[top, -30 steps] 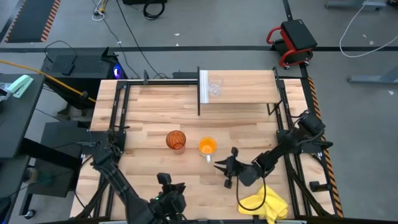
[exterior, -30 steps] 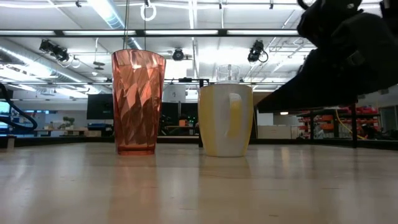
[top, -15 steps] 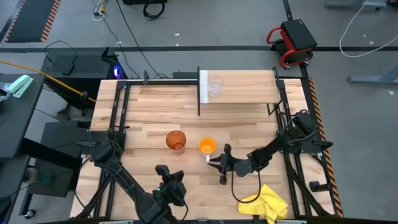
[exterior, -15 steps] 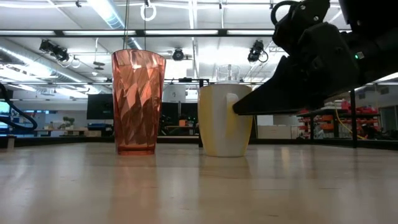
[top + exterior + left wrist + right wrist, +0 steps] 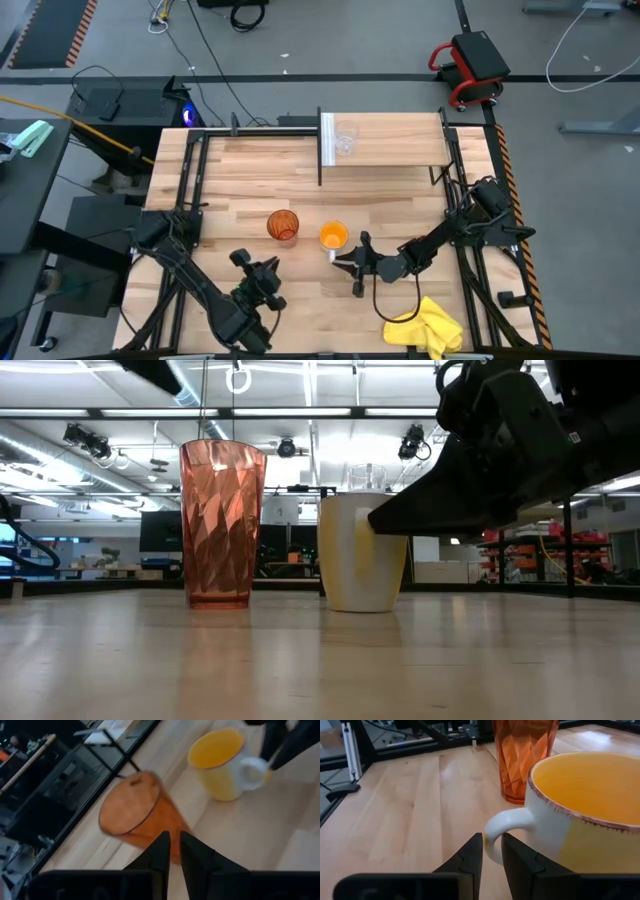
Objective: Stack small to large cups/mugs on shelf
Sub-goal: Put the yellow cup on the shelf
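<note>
The orange mug [image 5: 333,236] stands upright on the tabletop, its pale handle toward the near edge. The amber tumbler [image 5: 283,224] stands upright to its left. The clear glass cup [image 5: 345,138] stands on the shelf [image 5: 395,150] at its left end, by the white panel. My right gripper [image 5: 340,256] reaches in level from the right and is part open around the mug's handle. My left gripper [image 5: 262,268] is shut and empty, in the air near the tumbler's near side; its wrist view shows the tumbler [image 5: 135,815] and the mug [image 5: 220,762] beyond its fingers. My right gripper has the mug's handle [image 5: 489,845] between its two parted fingers, at the outer curve of the loop. The fingers come in level from the table's near right side. The mug [image 5: 345,550] stands upright with its base on the table.
A crumpled yellow cloth [image 5: 425,328] lies at the near right corner. The shelf's black frame stands at the far side of the table. Bare wood lies between the shelf and the two vessels.
My right gripper has gone toward the table's left, level, up to the mug's handle. My left gripper has gone toward the far edge and the left, toward the tumbler. The mug and the tumbler have stayed where they were.
</note>
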Robot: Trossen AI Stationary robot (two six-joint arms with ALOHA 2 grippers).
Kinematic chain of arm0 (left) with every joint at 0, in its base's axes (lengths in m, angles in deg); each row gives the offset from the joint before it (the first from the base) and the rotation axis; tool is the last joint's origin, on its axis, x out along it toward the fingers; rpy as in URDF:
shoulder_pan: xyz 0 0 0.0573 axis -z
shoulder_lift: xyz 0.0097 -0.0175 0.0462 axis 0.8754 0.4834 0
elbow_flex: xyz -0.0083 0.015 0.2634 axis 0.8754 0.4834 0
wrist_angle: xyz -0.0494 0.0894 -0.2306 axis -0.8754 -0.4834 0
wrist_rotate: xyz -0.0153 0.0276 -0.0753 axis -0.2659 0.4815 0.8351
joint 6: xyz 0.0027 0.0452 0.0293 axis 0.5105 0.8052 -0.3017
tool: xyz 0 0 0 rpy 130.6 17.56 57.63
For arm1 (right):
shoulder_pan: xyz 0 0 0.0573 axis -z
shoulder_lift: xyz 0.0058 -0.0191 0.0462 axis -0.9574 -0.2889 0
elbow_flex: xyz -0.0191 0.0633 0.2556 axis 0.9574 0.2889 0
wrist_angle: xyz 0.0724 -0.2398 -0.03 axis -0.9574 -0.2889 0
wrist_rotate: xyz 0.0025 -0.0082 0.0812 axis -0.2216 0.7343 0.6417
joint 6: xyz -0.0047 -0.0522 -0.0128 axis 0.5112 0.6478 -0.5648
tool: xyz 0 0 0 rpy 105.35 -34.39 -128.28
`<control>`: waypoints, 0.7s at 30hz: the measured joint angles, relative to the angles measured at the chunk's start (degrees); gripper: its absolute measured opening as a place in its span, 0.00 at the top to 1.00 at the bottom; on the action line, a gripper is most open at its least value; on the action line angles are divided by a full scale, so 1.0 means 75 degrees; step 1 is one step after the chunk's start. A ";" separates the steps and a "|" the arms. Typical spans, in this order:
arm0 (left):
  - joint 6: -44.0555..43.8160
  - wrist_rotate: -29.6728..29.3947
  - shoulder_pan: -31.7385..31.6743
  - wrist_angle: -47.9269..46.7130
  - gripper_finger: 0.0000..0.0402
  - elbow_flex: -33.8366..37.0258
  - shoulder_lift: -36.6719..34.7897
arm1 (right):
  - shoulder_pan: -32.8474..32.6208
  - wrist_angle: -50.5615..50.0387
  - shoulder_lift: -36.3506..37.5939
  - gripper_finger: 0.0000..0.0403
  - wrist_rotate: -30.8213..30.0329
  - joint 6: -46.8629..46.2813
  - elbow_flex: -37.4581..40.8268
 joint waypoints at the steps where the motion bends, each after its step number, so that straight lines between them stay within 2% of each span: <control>1: -0.0185 0.0004 0.0000 -0.0001 0.89 0.0191 -0.0081 | -0.0003 0.0000 0.0000 0.80 0.0000 -0.0025 0.0000; 7: -0.1375 -0.0100 -0.0015 0.0003 0.91 0.1330 -0.0613 | -0.0239 0.0020 0.0000 0.80 -0.0308 -0.0079 0.0000; 11: -0.2132 -0.0105 0.0024 0.0164 0.94 0.2072 -0.1008 | -0.0676 0.0010 -0.0001 0.80 -0.0955 -0.0141 0.0000; 14: -0.2269 -0.0114 0.0044 0.0596 0.95 0.2559 -0.1188 | -0.1101 0.0037 -0.0148 0.80 -0.1638 -0.0352 -0.0006; 17: -0.2234 -0.0279 0.0058 0.1048 0.96 0.2927 -0.1339 | -0.1385 0.0472 -0.0604 0.80 -0.2070 -0.0662 -0.0013; 21: -0.2213 -0.0601 0.0058 0.1597 0.96 0.3420 -0.1436 | -0.1460 0.1270 -0.1515 0.80 -0.2425 -0.0370 -0.0329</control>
